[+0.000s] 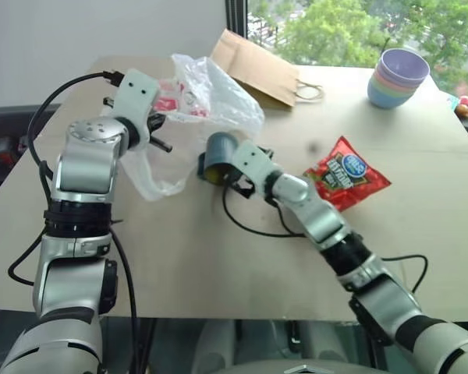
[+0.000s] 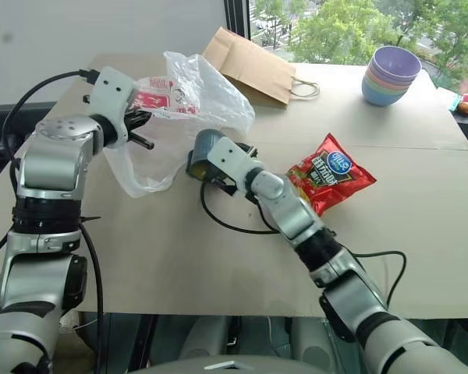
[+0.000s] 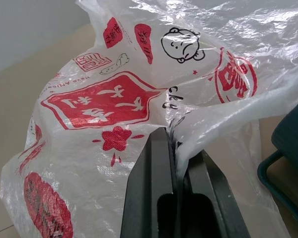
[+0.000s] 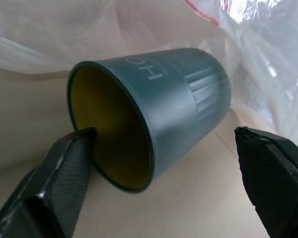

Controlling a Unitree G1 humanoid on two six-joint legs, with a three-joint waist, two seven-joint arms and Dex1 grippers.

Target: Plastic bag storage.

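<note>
The left gripper (image 3: 176, 148) is closed on a thin fold of the plastic bag (image 1: 207, 97); its two black fingers press together with the film pinched between them. The bag hangs from this grip, lifted over the far left part of the table (image 1: 218, 273), and its lower part rests on the wood. It is crinkly, translucent white film with red printed marks.

The right gripper (image 4: 164, 163) is wide, one finger on each side of a dark teal cup (image 4: 164, 109) that lies on its side just beside the bag. One finger sits at the rim of the cup's yellow inside; the other is apart from its wall.

Farther away lie a flat brown paper bag (image 1: 253, 66), a shiny red snack packet (image 1: 347, 173) and stacked pastel bowls (image 1: 398, 78). The letters on the cup are partly hidden.
</note>
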